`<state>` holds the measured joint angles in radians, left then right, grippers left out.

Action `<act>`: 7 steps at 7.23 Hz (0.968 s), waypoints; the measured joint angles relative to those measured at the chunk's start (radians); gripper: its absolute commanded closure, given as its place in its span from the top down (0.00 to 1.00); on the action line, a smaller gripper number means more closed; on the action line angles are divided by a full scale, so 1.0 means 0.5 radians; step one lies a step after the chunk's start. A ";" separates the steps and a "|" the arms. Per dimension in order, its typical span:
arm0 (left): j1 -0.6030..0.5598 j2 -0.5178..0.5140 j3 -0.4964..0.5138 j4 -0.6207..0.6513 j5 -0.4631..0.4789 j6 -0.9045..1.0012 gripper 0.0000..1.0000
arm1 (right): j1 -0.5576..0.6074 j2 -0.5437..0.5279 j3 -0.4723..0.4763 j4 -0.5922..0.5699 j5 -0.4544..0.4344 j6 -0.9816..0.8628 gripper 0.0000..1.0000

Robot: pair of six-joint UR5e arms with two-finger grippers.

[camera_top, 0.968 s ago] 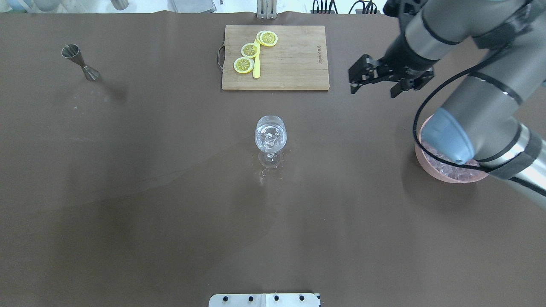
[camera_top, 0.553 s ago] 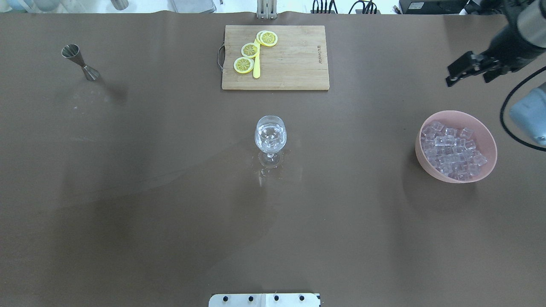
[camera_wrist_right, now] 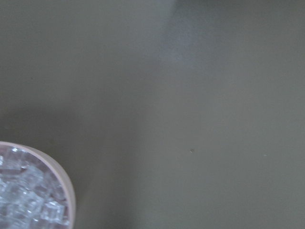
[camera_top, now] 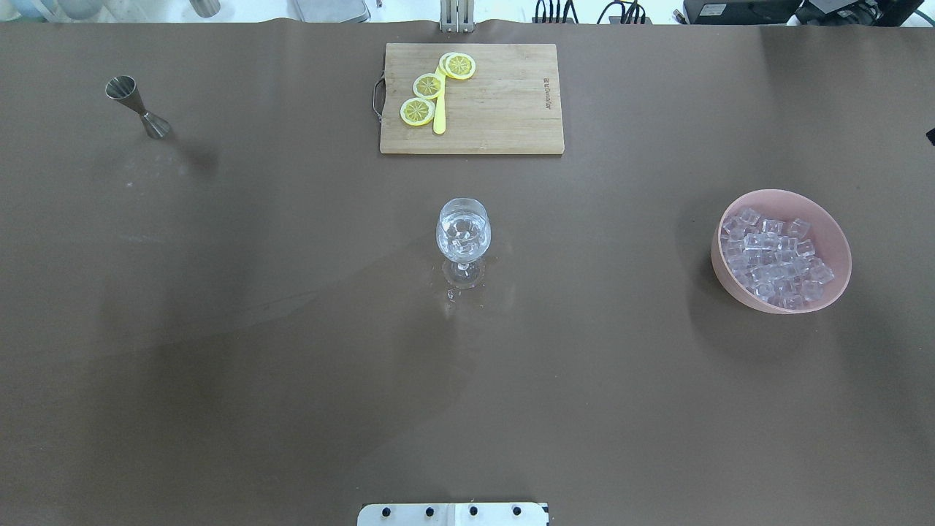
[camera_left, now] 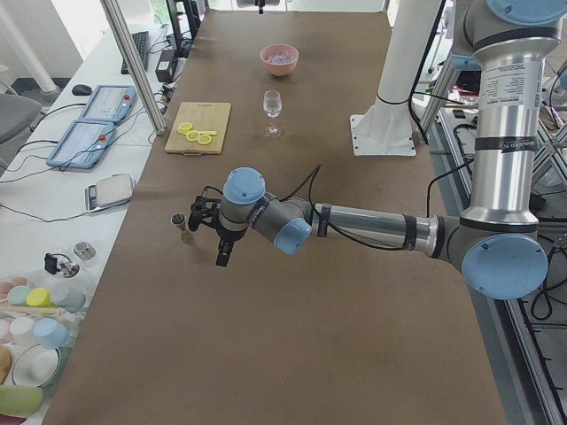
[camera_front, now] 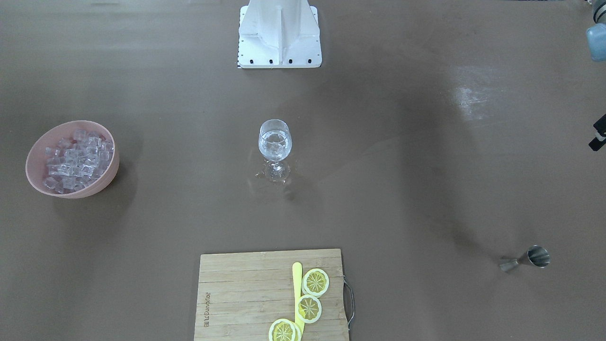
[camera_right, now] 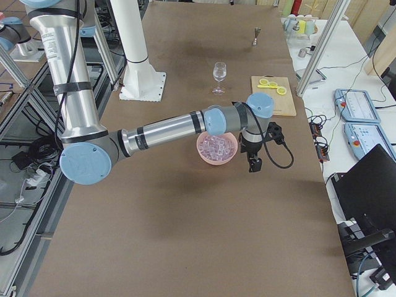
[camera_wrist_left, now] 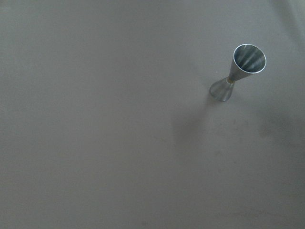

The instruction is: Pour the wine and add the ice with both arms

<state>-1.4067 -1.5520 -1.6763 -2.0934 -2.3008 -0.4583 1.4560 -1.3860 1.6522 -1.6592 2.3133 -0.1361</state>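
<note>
The wine glass (camera_top: 463,234) stands at the table's middle and holds clear liquid with a few ice cubes; it also shows in the front view (camera_front: 274,142). The pink bowl (camera_top: 840,241) of ice cubes (camera_top: 774,256) stands at the right. The steel jigger (camera_top: 137,106) stands upright at the far left. My left gripper (camera_left: 220,257) hangs beside the jigger (camera_left: 182,228); it is open. My right gripper (camera_right: 253,164) hangs just past the bowl (camera_right: 216,159), off its outer side; I cannot tell its state. No fingers show in either wrist view.
A wooden cutting board (camera_top: 504,109) with lemon slices (camera_top: 427,86) and a yellow knife lies at the back centre. Small wet spots lie around the glass foot (camera_top: 456,292). The white pedestal (camera_front: 279,33) stands at the robot's side.
My right arm has swung away to the right, out of the overhead view, and the ice bowl is now uncovered. The glass, bowl and jigger have not moved.
</note>
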 measured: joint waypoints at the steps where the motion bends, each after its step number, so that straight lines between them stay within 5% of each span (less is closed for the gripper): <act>1: 0.000 -0.001 0.004 -0.001 0.003 0.001 0.99 | 0.060 -0.012 -0.075 0.002 0.012 -0.127 1.00; 7: 0.002 -0.007 -0.057 -0.013 -0.006 0.022 0.99 | 0.098 -0.136 -0.081 0.008 0.027 -0.188 1.00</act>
<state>-1.4056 -1.5556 -1.7046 -2.0998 -2.3039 -0.4473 1.5048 -1.4539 1.6117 -1.6552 2.3268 -0.2303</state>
